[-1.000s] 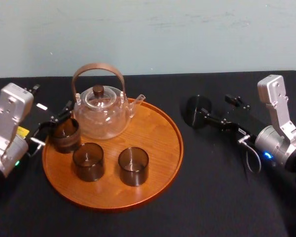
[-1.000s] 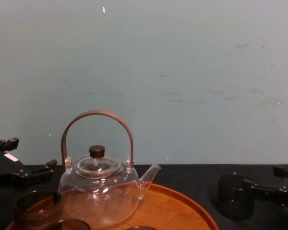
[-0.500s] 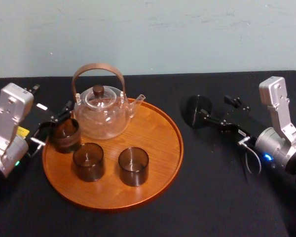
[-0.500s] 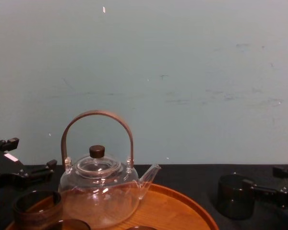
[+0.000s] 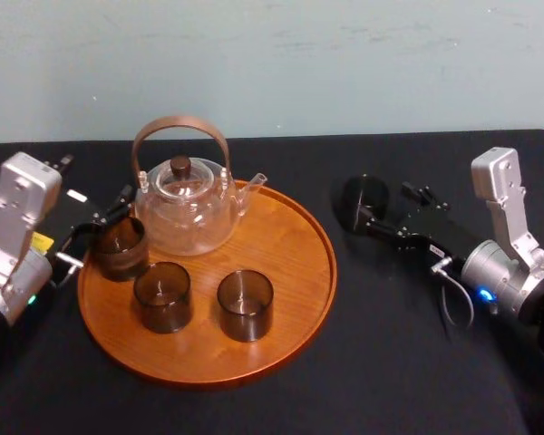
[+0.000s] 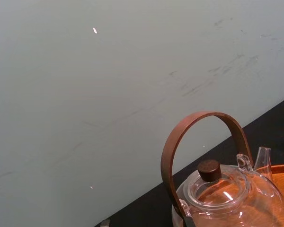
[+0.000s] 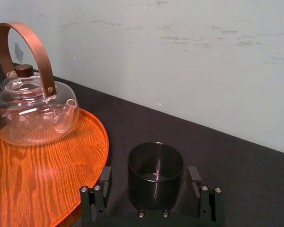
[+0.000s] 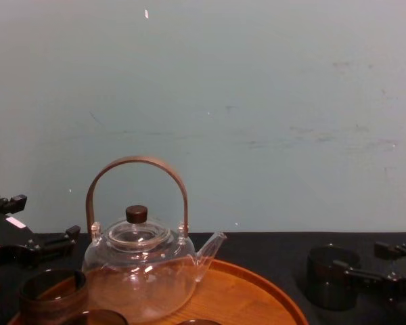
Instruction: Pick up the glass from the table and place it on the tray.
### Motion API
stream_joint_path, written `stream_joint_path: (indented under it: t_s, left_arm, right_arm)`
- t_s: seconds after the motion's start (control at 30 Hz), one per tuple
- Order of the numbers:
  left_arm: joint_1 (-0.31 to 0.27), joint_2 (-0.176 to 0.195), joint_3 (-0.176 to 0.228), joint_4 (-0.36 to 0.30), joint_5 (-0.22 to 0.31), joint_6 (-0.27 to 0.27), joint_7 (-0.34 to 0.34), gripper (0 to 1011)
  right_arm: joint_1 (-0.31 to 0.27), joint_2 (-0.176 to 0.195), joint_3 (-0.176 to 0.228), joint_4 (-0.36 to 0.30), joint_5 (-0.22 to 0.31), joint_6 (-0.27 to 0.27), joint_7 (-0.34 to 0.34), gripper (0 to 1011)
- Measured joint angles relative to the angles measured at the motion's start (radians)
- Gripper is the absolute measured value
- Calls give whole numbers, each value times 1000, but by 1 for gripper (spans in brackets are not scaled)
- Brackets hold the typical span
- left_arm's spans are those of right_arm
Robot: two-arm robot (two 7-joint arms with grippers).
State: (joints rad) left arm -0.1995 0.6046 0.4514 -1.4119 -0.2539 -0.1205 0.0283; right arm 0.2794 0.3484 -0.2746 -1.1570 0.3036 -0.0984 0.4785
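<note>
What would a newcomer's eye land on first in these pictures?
The round orange-brown tray, mid-table, carrying a clear glass teapot with a brown arched handle and three dark glasses. To its right a fourth dark glass stands on the black table, just ahead of the open jaws of the right pincer. The left pincer sits at the tray's left edge.

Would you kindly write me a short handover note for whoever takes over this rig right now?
Right hand: open, its fingers just short of the dark glass, not gripping.
That glass stands upright on the black table, right of the tray.
Left hand: at the tray's left edge, beside the leftmost of three glasses on it.
Done: right hand brought close to the glass.
Left: move in, close, lift, set the glass on the tray, probably its bare right part.
</note>
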Motion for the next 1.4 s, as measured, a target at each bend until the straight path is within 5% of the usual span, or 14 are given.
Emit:
stream_joint_path:
  t_s: [0.77,1.4]
  left_arm:
    - [0,0,0,0,0,0,0,1001]
    - [0,0,0,0,0,0,0,1001]
  right_arm:
    - [118,-33,-27,190,33,-1,44,1002]
    - [323,-111,-74,515,-5,-91,124,1002]
